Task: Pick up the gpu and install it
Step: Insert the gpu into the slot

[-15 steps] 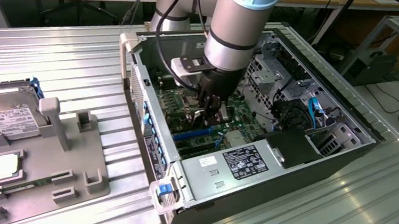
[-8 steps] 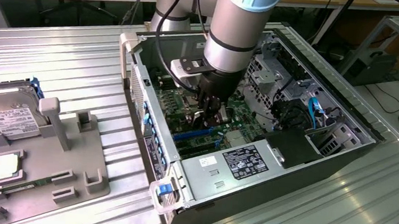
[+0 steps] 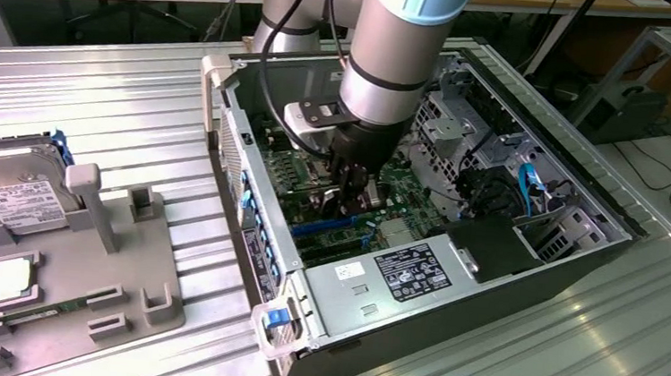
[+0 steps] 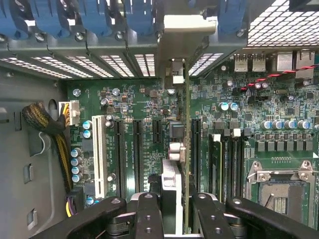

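Two cameras split the scene between them. From the exterior view we get the setting: the grey Universal Robots arm reaches down into an open dark metal computer case that lies on its side on a ribbed aluminium table. Its black gripper sits low over the green motherboard, near the silver power supply box with a printed label. At the exterior view's left, well apart from the case, a silver hard drive with a white label leans in a grey plastic fixture.

The wrist view gives us the close detail. The gripper's black fingers are clenched on the gpu, a thin flat card seen edge-on. It stands upright over the board between the black expansion slots and the memory slots. Its pale metal bracket lies at the case's rear wall, among the blue retention clips. A white slot and a steel processor socket lie on opposite sides of it.

We cannot tell whether the card's lower edge sits in its slot, because the card's own body and the fingers hide it. From outside, the card is hard to make out against the dark gripper, and the frame edge cuts off the arm's upper part.
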{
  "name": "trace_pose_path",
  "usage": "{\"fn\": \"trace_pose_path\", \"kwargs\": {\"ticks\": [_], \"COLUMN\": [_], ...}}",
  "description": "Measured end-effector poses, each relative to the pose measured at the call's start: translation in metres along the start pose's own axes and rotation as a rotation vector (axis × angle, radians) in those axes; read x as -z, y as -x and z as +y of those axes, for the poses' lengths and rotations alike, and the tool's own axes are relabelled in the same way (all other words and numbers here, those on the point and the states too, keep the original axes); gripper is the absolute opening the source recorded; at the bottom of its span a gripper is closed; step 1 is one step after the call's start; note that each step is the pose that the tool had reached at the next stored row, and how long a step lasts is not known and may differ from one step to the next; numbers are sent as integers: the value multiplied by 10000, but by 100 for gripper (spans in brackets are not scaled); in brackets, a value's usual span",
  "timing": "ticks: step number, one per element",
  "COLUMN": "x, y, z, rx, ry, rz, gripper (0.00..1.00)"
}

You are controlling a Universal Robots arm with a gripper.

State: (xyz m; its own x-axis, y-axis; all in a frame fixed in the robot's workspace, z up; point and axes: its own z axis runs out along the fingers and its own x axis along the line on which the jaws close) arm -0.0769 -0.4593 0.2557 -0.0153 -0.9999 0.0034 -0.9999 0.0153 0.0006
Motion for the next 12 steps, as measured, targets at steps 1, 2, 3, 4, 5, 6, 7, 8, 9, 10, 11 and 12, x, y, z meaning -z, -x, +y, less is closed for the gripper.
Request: {"fn": "trace_pose_path", "kwargs": {"ticks": [1, 2, 3, 4, 5, 6, 7, 8, 9, 10, 11, 12], "x": [-2, -11, -16, -18, -19, -22, -28, -33, -40, -49, -57, -64], "y": [0, 1, 1, 0, 0, 0, 1, 1, 1, 0, 1, 0], "z": [1, 3, 4, 4, 5, 5, 4, 5, 5, 5, 4, 5], "rx": [0, -1, -2, -2, -1, -1, -1, -1, -1, -1, -1, -1], "ry": [12, 34, 44, 55, 66, 71, 76, 81, 85, 90, 94, 100], "rz": [-3, -8, -7, -6, -8, -12, -15, -15, -14, -14, -15, -17], "gripper": [29, 29, 29, 29, 29, 29, 29, 29, 29, 29, 29, 29]}}
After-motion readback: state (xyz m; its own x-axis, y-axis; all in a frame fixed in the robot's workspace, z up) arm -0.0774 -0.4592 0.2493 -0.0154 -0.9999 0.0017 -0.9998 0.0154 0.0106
